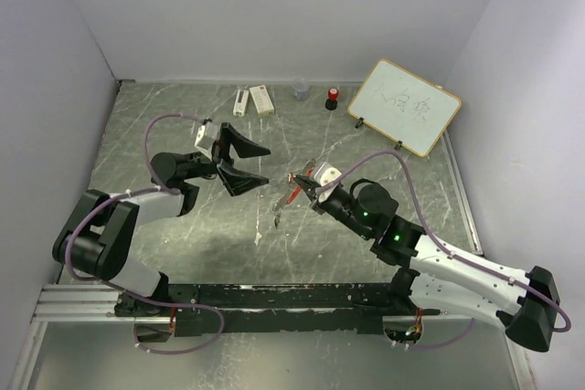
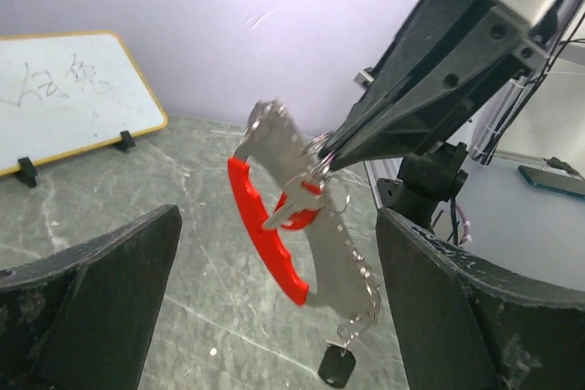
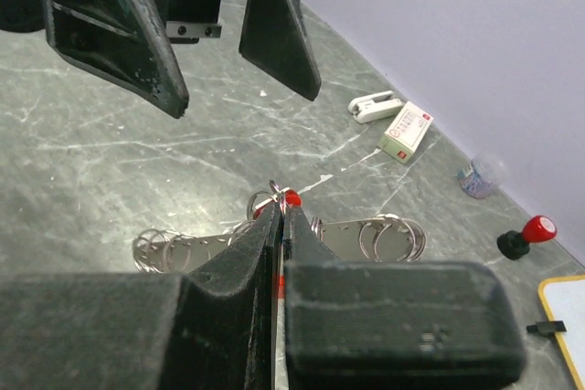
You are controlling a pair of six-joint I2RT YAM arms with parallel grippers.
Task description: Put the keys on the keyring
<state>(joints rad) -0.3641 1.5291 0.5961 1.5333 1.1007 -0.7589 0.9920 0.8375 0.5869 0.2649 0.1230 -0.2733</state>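
Held off the tabletop [image 1: 366, 143] at mid-frame: keyring [image 2: 266, 237], clamped in the shut right hand [image 1: 296, 180]. Dangling beneath by a chain [image 2: 366, 294]: black-tagged key [image 2: 336, 367]. Just left, spread wide, touching nothing: left hand [image 1: 268, 166]. Upper right, far back: whiteboard [image 1: 404, 105].

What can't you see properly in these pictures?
- Top view: the keyring is too small to pick out its keys.
- Right wrist view: the right gripper hides the keyring's middle, and no key shows clearly.
- Left wrist view: the gripper's tips cover the spot they pinch, so which ring is held is unclear.
- Left wrist view: the whiteboard is cut off by the left edge, and its writing is blurred.
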